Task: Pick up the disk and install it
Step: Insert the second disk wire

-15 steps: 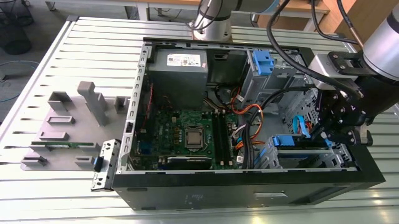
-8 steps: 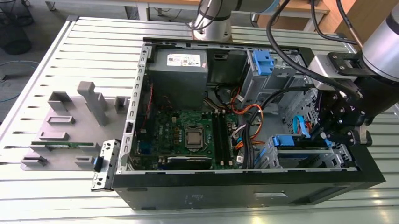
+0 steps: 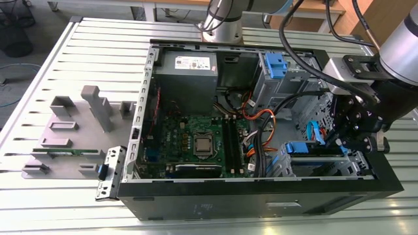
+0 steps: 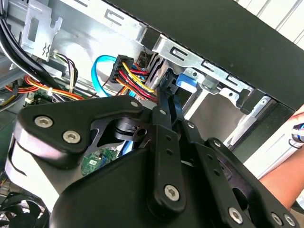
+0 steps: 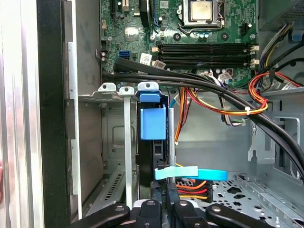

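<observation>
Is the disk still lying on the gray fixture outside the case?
No. In the first wrist view the disk, with its blue rail, stands in the drive bay inside the computer case, just above the gripper.

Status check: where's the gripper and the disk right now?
Gripper down inside the open computer case, at the drive cage. Blue-railed hard disk standing edge-on in its bay. Black cable bundle crossing just beside it.
</observation>
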`<action>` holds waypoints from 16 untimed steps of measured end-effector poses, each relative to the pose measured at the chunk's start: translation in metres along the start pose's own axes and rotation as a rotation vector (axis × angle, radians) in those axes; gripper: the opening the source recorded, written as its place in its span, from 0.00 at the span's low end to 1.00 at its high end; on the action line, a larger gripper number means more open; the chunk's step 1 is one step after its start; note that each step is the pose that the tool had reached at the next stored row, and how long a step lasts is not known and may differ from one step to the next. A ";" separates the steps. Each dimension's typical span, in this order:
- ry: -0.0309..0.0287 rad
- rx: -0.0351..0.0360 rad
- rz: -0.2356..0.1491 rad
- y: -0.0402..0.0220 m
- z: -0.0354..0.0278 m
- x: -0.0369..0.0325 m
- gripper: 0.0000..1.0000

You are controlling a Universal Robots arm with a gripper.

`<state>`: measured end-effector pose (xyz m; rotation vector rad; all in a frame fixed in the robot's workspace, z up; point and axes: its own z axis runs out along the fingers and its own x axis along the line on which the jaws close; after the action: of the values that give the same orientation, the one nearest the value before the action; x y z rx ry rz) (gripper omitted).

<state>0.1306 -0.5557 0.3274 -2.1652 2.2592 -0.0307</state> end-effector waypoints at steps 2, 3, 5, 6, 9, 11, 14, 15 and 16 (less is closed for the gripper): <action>-0.0004 -0.0001 0.000 0.0000 0.0002 0.0000 0.17; -0.0014 -0.0001 0.000 0.0000 0.0006 -0.0001 0.18; -0.0009 -0.0001 0.000 0.0000 0.0005 0.0000 0.24; -0.0005 0.0000 0.000 0.0000 0.0003 0.0000 0.24; 0.0000 0.0000 0.000 0.0000 0.0001 0.0000 0.30; 0.0000 0.0000 0.000 0.0000 0.0000 0.0000 0.30; 0.0000 0.0000 0.000 -0.0001 -0.0040 0.0000 0.30; 0.0000 0.0000 0.000 -0.0001 -0.0060 0.0000 0.30; -0.0001 0.0000 0.000 -0.0002 -0.0083 0.0000 0.30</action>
<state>0.1306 -0.5556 0.3357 -2.1652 2.2591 -0.0306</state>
